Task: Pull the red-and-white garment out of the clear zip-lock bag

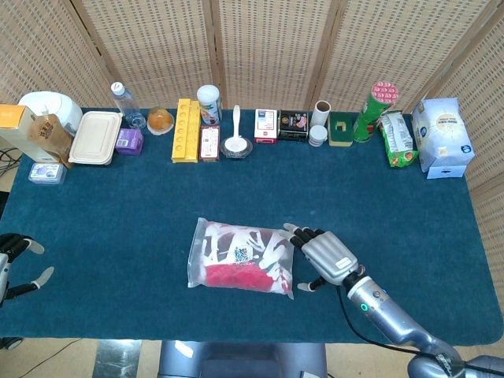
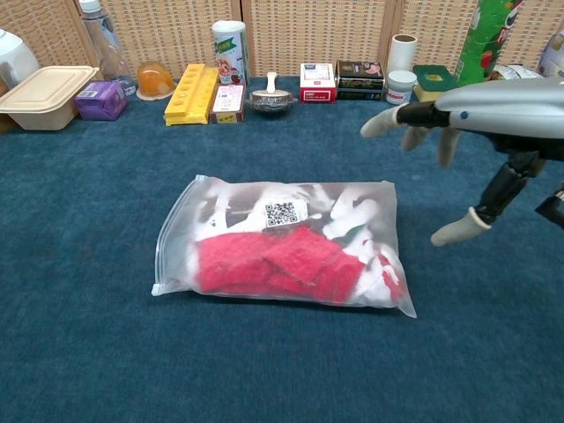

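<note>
Nothing extracted yet: the red-and-white garment lies inside the sealed-looking clear zip-lock bag at mid-table, my right hand hovers spread and empty beside it, my left hand empty at the table edge.

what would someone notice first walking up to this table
The clear zip-lock bag lying flat in the middle of the blue table, with the red-and-white garment folded inside it. Right beside it, the robot's right hand hangs with fingers spread at the bag's right edge, holding nothing. The left hand sits open at the table's far left edge, and a row of small goods lines the back.
</note>
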### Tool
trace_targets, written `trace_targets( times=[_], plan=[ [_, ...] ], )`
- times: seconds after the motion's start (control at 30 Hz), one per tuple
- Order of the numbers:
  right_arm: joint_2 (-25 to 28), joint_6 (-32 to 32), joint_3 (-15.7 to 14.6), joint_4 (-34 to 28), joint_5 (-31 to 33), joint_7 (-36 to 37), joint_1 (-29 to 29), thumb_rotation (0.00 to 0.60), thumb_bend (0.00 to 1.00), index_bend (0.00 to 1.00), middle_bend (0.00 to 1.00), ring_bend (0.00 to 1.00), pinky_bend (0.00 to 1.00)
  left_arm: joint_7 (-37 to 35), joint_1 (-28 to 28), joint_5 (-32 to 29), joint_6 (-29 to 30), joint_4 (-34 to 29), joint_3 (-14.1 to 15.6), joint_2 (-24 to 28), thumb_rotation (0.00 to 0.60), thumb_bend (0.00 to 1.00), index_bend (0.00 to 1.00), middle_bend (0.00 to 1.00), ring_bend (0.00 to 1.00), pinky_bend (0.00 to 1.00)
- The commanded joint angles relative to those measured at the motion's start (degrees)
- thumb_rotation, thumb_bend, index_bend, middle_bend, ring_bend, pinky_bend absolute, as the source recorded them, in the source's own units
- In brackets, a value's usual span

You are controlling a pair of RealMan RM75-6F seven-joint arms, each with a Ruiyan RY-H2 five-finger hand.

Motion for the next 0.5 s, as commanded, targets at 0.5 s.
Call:
trace_targets(
  times=[0.5],
  plan=[
    [-18.4,12.3,0.3,-0.3,35.8,-29.6,19.5,0.47,0.02,0.0,0.03,0.16,0.3,-4.7,0.1,-0.4,0.6,3.7,0.2,-0.2,0.6,0.22,0.46,0.42,0.31,0.33]
  ],
)
